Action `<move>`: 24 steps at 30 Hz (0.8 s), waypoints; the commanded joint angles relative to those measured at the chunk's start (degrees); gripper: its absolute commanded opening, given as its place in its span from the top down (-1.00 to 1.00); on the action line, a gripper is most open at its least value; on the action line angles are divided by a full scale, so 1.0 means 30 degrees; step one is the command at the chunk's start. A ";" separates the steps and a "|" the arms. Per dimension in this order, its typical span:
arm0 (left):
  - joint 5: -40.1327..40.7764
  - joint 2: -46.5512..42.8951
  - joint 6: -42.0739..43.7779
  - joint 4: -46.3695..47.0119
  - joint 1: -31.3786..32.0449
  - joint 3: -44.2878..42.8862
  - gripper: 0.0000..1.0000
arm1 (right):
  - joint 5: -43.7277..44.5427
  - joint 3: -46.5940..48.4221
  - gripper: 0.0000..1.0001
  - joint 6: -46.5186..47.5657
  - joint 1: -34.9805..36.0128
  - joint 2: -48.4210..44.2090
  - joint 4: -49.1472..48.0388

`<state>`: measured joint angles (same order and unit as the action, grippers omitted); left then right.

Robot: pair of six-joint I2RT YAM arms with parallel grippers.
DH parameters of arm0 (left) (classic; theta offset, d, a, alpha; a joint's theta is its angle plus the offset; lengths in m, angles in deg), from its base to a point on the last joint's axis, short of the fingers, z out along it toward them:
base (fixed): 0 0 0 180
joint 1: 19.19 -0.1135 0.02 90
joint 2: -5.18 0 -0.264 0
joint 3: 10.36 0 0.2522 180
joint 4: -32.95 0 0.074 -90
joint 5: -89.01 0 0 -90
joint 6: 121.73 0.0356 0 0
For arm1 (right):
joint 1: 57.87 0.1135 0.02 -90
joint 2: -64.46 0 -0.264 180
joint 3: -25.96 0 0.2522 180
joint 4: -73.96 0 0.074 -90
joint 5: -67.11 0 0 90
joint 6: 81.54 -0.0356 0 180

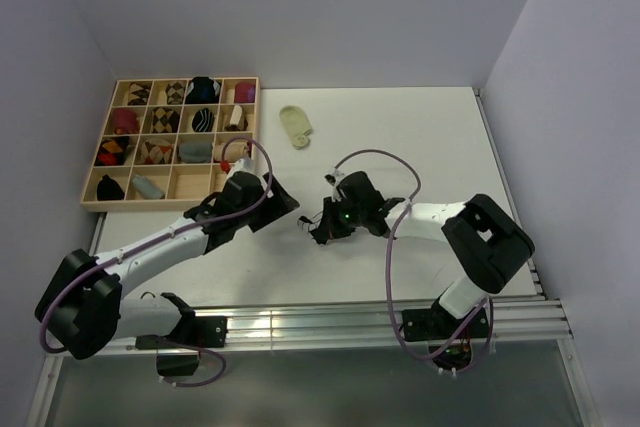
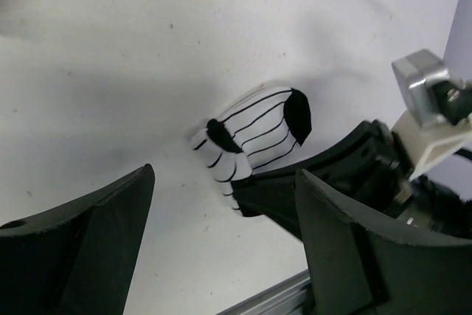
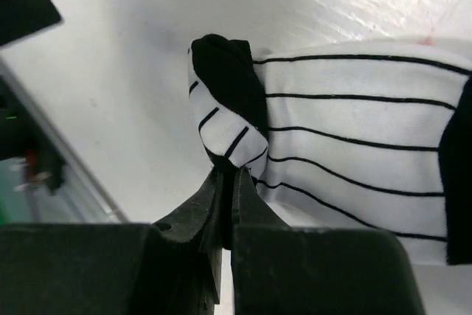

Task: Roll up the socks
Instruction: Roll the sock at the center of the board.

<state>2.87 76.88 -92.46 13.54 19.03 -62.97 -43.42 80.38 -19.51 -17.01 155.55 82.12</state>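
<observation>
The white sock with thin black stripes (image 3: 354,130) lies partly rolled on the white table, its black end folded over. My right gripper (image 3: 230,175) is shut on the striped white part of that fold. In the left wrist view the striped sock (image 2: 254,134) lies just beyond my left gripper (image 2: 225,178), which is open and holds nothing. From above, both grippers meet mid-table: left gripper (image 1: 285,202), right gripper (image 1: 322,230), and the striped sock is mostly hidden between them. The pale yellow-green sock (image 1: 295,125) lies flat farther back.
A wooden compartment tray (image 1: 140,204) with several rolled socks stands at the back left, close behind the left arm. A metal rail (image 1: 330,322) runs along the near table edge. Grey walls enclose the back and sides.
</observation>
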 commanded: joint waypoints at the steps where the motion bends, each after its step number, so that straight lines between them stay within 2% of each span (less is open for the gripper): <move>1: -0.0933 -0.0550 -0.0848 0.1296 0.0064 0.0935 -0.65 | -0.4927 -0.0896 1.00 -0.2448 -0.1195 -0.0101 -0.3369; 6: -0.1811 -0.0376 -0.1670 0.2878 0.0122 0.1933 -0.64 | -0.7563 -0.2596 1.00 -0.4825 -0.2252 0.1041 -0.7998; 16: -0.2516 0.1967 -0.2198 0.3905 0.0591 0.1583 -0.59 | -0.9471 -0.4705 1.00 -0.9103 -0.4039 0.4554 -1.4968; 19: -0.2662 0.2494 -0.2373 0.4109 0.0708 0.1612 -0.55 | -0.9678 -0.4854 1.00 -0.9691 -0.4421 0.5201 -1.5912; 24: -0.2663 0.3781 -0.2345 0.4257 0.0942 0.1146 -0.50 | -0.9650 -0.4737 1.00 -0.9546 -0.4509 0.5409 -1.5593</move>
<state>-4.41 86.24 -98.91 23.94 21.24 -57.23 -71.97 66.37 -47.40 -30.13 171.22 39.17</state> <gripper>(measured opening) 0.754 0.040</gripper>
